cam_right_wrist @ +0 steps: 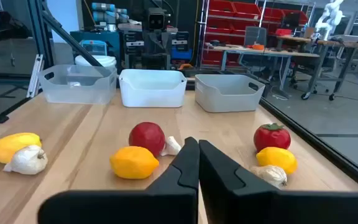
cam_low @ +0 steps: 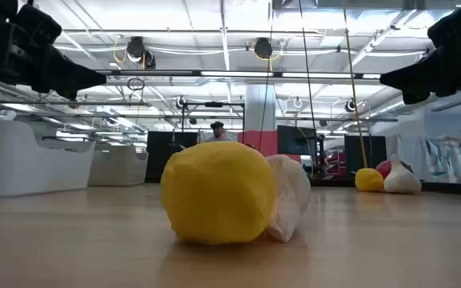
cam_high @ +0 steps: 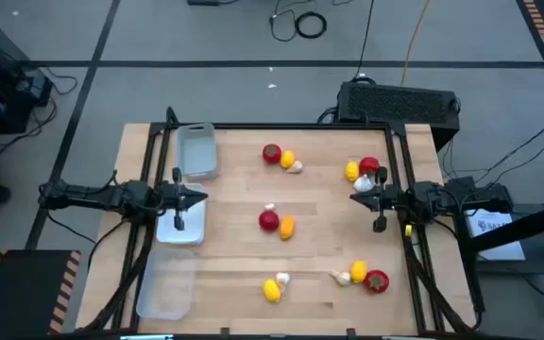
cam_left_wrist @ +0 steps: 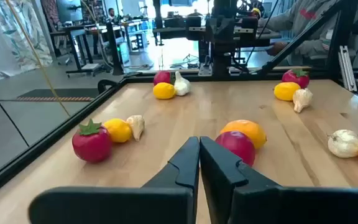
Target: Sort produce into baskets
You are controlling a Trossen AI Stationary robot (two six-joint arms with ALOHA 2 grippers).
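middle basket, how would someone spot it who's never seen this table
Look along the table's left edge, where three pale baskets stand in a row. The middle basket is the one partly under the left end effector; the other two baskets have no arm above them.

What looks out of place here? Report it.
Nothing stands out. The produce sits in five small clusters on the table, like the middle one; three baskets line the left edge, none tipped. Both grippers hover shut.
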